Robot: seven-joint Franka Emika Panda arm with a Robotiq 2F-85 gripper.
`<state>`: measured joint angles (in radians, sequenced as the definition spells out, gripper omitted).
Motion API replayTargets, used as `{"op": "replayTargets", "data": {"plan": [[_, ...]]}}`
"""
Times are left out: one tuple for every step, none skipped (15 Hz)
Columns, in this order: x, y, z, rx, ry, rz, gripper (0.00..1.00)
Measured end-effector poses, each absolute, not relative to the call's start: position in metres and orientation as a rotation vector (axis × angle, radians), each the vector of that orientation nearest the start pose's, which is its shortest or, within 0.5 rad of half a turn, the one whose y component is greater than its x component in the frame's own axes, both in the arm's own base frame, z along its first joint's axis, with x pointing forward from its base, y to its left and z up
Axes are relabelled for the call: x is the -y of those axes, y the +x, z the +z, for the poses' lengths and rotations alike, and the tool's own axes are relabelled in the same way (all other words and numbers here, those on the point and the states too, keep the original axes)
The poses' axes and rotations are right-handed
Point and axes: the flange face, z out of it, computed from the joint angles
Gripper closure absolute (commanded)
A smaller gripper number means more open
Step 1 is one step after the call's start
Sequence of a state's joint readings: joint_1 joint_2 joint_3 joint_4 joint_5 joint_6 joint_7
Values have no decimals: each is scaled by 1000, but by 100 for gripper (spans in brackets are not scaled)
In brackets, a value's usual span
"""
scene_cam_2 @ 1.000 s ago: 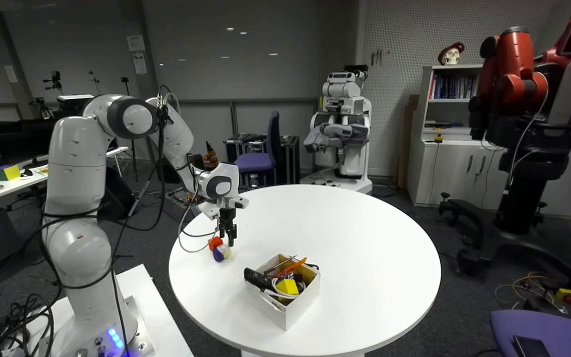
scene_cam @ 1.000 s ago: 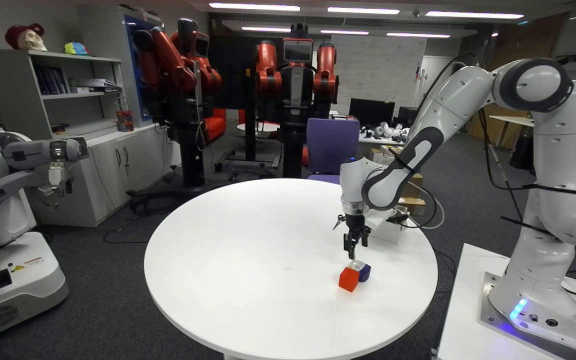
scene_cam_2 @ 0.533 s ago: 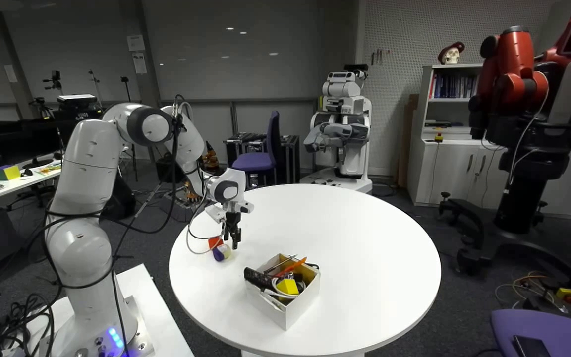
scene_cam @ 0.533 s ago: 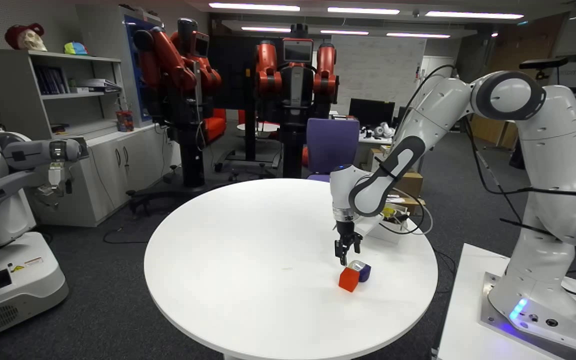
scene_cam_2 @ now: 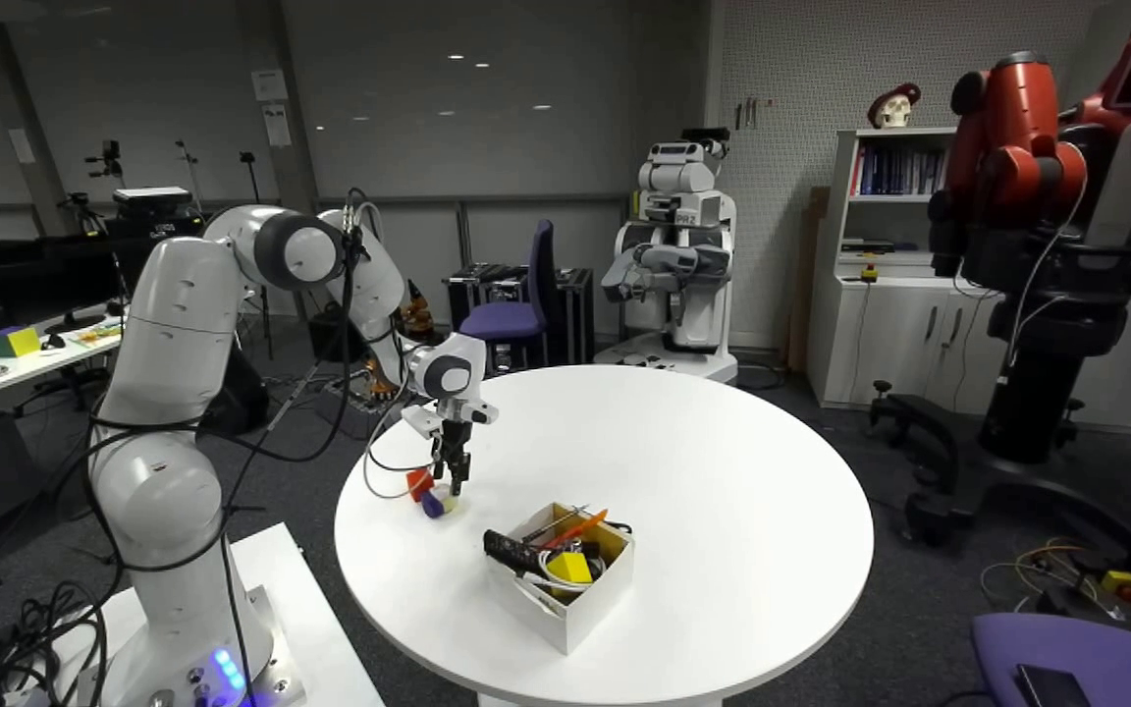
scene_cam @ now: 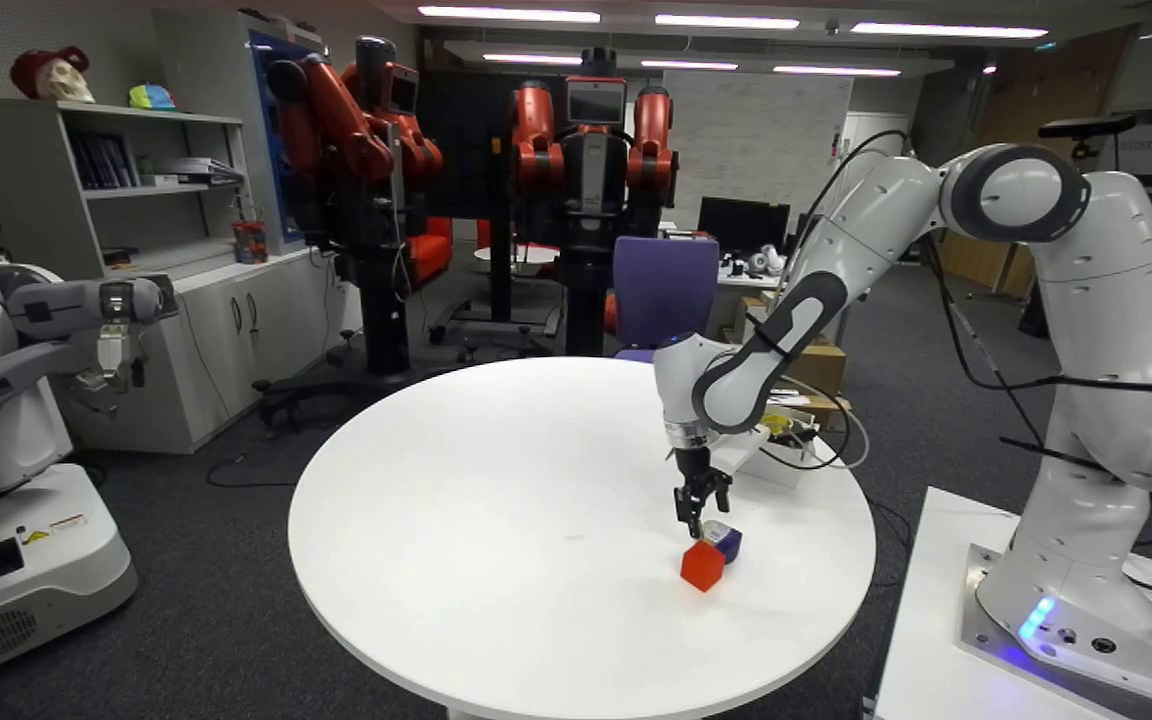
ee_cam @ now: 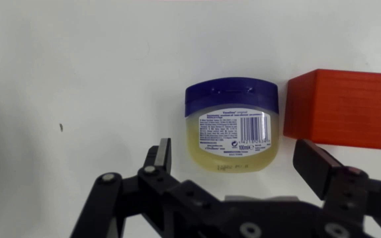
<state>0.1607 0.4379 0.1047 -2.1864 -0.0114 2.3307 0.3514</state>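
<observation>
Evidently, the two fingers (ee_cam: 313, 168) stand spread, and in the wrist view a gap shows between each of them and the lower half of one jar (ee_cam: 232, 125), which lies on its side on the worktop (scene_cam: 476, 520). The jar has one dark blue lid (ee_cam: 232, 96) and one printed label (ee_cam: 220, 132), turned up to the camera. Just beside it sits one red block (ee_cam: 352, 109); one finger comes close to a corner of it, and I cannot tell whether they touch. Farther out on the same round, white worktop stands one open box (scene_cam_2: 600, 604), and in it I count one black remote-like item (scene_cam_2: 511, 553), one yellow block (scene_cam_2: 568, 568) and one orange piece (scene_cam_2: 577, 528), the rest being too jumbled to number. Beyond the rim, two red robots (scene_cam: 591, 150) stand in an exterior view, two purple chairs (scene_cam_2: 507, 319) show in an exterior view, and both exterior views hold one white robot arm (scene_cam: 866, 240), one pale grey robot (scene_cam_2: 678, 226) and one skull (scene_cam: 66, 82) wearing a red cap (scene_cam: 31, 70).
</observation>
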Motion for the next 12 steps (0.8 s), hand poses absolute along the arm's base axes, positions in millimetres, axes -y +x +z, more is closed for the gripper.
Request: {"op": "replayTargets", "data": {"plan": [[-139, 505, 165, -130, -3156, 479, 0], [-139, 505, 165, -136, -3155, 492, 0], [-138, 506, 164, -141, -3153, 505, 0], [-137, 507, 162, -144, -3151, 516, 0], [-137, 508, 160, -144, -3149, 525, 0], [-137, 509, 156, -142, -3147, 531, 0], [-136, 511, 153, -142, -3146, 537, 0], [-136, 512, 148, -142, -3145, 546, 0], [-136, 512, 144, -137, -3143, 554, 0], [-136, 513, 140, -131, -3142, 562, 0], [-137, 513, 137, -123, -3141, 570, 22], [-137, 513, 134, -114, -3140, 575, 26]]}}
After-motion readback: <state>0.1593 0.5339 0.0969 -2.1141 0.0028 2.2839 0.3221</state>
